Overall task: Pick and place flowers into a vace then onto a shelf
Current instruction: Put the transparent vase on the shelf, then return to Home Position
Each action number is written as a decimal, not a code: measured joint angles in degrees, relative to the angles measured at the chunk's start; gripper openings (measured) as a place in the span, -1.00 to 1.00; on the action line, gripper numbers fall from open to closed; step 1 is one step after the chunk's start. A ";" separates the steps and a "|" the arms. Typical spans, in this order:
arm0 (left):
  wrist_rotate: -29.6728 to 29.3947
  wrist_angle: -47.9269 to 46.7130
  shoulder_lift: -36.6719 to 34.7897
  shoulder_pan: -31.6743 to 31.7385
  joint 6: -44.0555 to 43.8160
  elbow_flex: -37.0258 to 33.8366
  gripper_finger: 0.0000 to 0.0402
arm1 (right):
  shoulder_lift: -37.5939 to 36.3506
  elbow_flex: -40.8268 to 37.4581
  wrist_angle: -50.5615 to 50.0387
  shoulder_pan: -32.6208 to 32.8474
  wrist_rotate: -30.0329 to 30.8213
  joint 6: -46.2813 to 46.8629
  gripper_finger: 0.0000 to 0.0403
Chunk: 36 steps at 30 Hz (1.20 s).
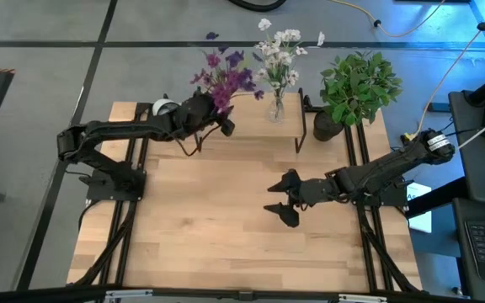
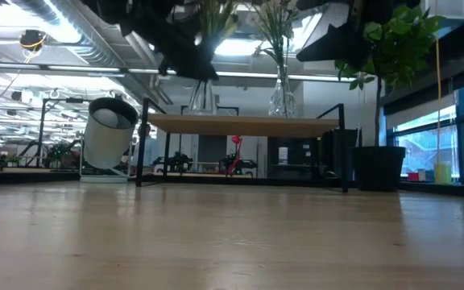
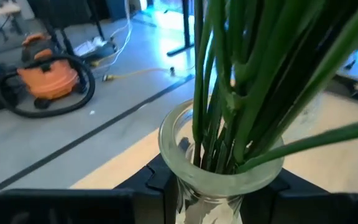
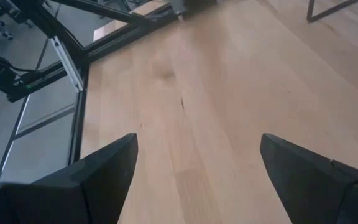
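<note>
The left claw point(image 1: 199, 112) grips a vase point(image 3: 219, 174) of purple flowers point(image 1: 224, 76) over the shelf point(image 2: 244, 123), whose left end it has reached. A second vase point(image 1: 276, 107) with white flowers point(image 1: 280, 50) already stands there. This looks like the final placing; next comes lowering it level, then letting go. The right claw point(image 1: 283, 200) hangs wide and empty above the tabletop point(image 1: 217, 227).

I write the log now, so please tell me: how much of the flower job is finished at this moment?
Nearly finished. Done: the white flowers stand in a vase on the shelf. In hand: the left end effector grips a second vase of purple flowers at the shelf. Left: let go and pull back. The right end effector waits open over the table.
</note>
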 joint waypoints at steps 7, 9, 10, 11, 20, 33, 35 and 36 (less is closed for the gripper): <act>1.02 1.52 3.25 1.78 -0.05 0.18 -0.46 | 0.02 0.00 -1.49 -0.84 -0.29 -0.02 0.69; 1.06 2.24 3.93 1.88 -0.07 0.31 -0.46 | 0.02 0.00 -2.06 -0.84 -0.30 -0.02 0.69; 1.05 2.41 4.14 1.88 -0.07 0.31 -0.46 | 0.02 0.00 -2.13 -0.84 -0.28 -0.02 0.69; 1.04 2.44 4.25 1.91 -0.05 0.31 -0.46 | 0.02 0.00 -2.15 -0.84 -0.30 -0.02 0.69; 3.33 0.71 4.56 2.23 1.62 0.07 -0.20 | 0.02 0.00 -2.59 -0.84 -0.30 -0.02 0.69; 3.18 0.67 3.35 2.19 1.68 -0.04 0.04 | 0.02 0.00 -3.27 -0.82 -0.67 0.06 0.69; 3.18 0.38 2.63 2.19 1.68 -0.02 0.03 | 0.02 0.00 -3.95 -0.82 -0.68 0.13 0.69; 3.18 -0.26 2.26 2.19 1.68 -0.02 0.03 | 0.02 0.00 -4.36 -0.82 -0.71 0.18 0.69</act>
